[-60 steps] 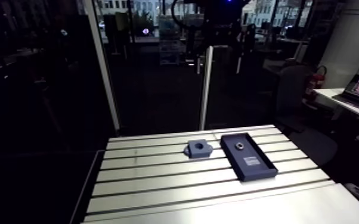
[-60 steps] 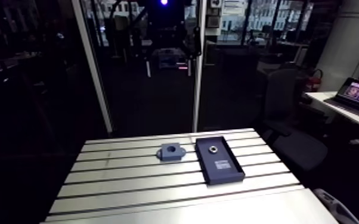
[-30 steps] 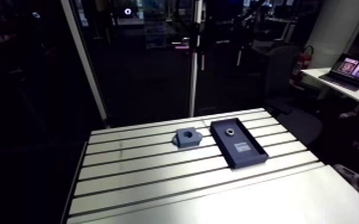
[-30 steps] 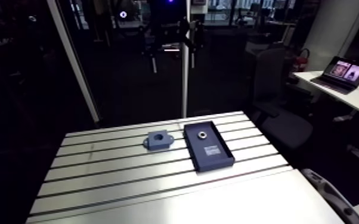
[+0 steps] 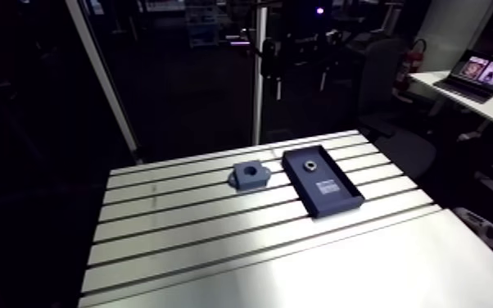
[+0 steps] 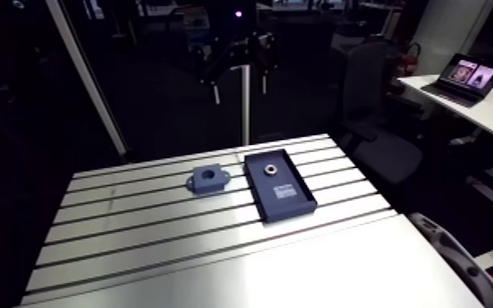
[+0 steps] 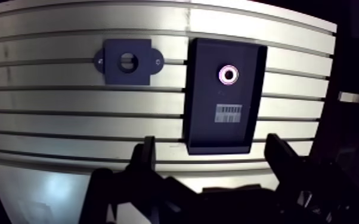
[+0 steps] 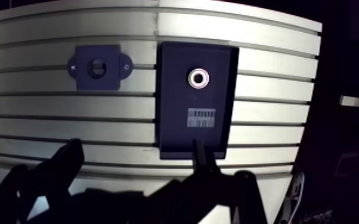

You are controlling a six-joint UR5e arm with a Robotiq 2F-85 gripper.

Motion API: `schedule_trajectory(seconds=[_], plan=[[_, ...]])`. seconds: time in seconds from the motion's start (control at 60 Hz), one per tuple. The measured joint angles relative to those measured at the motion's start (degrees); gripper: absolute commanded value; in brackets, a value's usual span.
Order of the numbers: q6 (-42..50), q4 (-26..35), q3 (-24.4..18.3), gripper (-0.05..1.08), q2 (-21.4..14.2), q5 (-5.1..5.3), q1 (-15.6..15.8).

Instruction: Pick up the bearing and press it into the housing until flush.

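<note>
A small metal ring bearing (image 7: 228, 74) lies in the far half of a dark rectangular tray (image 7: 203, 128), beyond a white barcode label (image 7: 229, 113). The dark blue housing (image 7: 128, 61), a block with a round bore and two side ears, sits on the slotted table beside the tray. My gripper (image 7: 214, 159) hangs high above the table's near part, open, with nothing between its fingers (image 7: 146, 156). The tray's near end lies ahead of it. In the arm view the housing (image 5: 250, 174) and the bearing (image 5: 307, 166) show side by side.
The slotted aluminium table (image 5: 184, 237) runs wide toward the near side and left of the housing. Its right edge (image 7: 328, 89) lies close beside the tray. An office chair (image 6: 381, 123) stands off the table's far right corner.
The arm view has shifted and tilted between the earlier frames and now, so the camera moved. Housing, tray and bearing keep their places on the table.
</note>
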Motion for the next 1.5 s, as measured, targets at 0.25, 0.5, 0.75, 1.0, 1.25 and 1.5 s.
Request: schedule_trajectory(seconds=[0.25,0.5,0.75,1.0,1.25,1.5], plan=[[-1.8,-3.1,3.0,0.01,1.1,0.19,-3.1],[-3.0,-6.4,4.8,0.01,3.2,0.56,-5.9],[-3.2,-8.6,5.6,0.01,5.4,0.55,-6.9],[-3.0,-9.4,5.7,0.09,7.6,0.66,-7.0],[-2.6,-10.8,5.8,0.24,9.3,0.65,-7.1],[-2.5,-12.1,5.6,0.27,11.3,0.56,-7.5]])
